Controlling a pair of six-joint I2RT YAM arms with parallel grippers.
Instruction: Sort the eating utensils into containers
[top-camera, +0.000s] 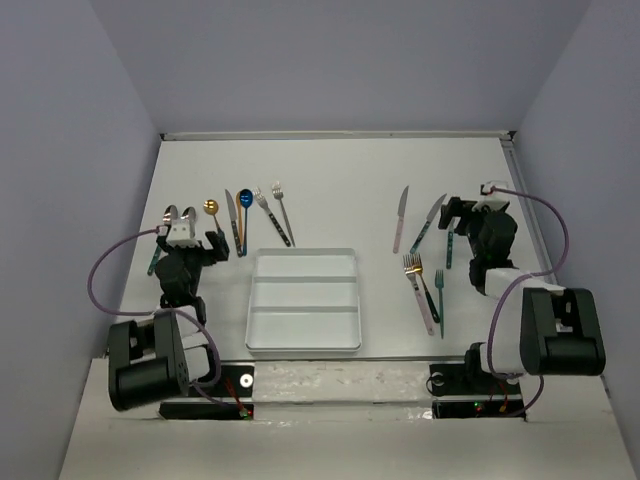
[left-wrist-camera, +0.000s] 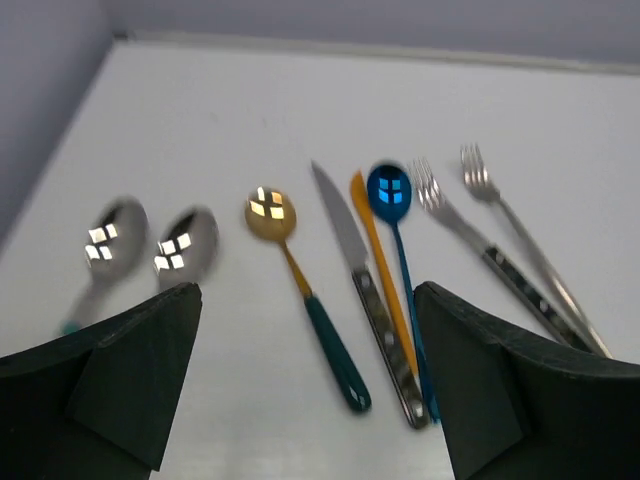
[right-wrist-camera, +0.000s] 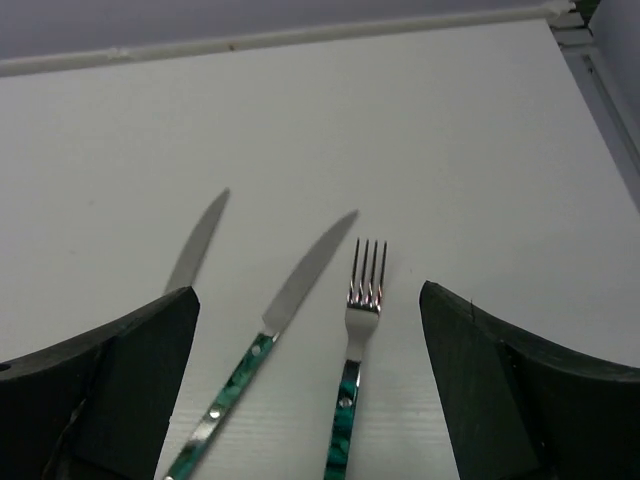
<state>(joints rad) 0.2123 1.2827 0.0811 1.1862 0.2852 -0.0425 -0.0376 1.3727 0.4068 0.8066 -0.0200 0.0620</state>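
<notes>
Pre-pick hover, left gripper (left-wrist-camera: 305, 320) and right gripper (right-wrist-camera: 308, 310) spread wide, grasping nothing. Next: lower onto teal-handled fork (right-wrist-camera: 358, 330), close across handle.

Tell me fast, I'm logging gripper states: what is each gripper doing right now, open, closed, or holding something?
Left gripper: open, holding nothing.
Right gripper: open, holding nothing.
</notes>
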